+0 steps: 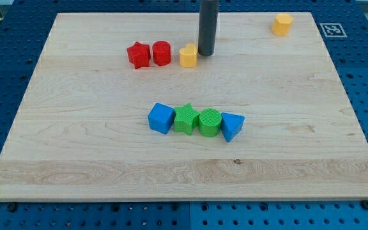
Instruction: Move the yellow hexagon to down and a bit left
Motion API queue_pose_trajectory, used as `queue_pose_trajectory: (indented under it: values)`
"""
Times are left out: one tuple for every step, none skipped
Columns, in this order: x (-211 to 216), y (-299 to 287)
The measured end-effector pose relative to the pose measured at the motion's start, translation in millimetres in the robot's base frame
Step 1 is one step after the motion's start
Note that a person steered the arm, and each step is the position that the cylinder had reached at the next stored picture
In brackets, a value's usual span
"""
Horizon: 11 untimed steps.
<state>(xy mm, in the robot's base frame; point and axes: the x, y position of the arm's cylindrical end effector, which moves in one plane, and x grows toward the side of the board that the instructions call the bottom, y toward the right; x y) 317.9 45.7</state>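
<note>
The yellow hexagon [282, 24] sits near the board's top right corner. My tip [206, 54] is far to its left, at the top middle of the board. The tip stands just right of a second yellow block [188, 56], which looks heart-shaped, and is touching or nearly touching it. The rod rises straight up out of the view's top.
A red star [138, 55] and a red cylinder [161, 53] stand in a row left of the heart-shaped yellow block. In the board's middle a blue cube [161, 118], a green star [185, 119], a green cylinder [209, 122] and a blue triangle [231, 126] form a row.
</note>
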Motion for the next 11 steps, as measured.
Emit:
queue_pose_trajectory:
  values:
    - [-28, 14]
    - [-72, 29]
    - [-104, 65]
    - [-123, 113]
    - [-127, 146]
    - [-126, 214]
    - [-112, 229]
    - [-107, 196]
    - [-103, 168]
    - [-87, 164]
    - [-64, 164]
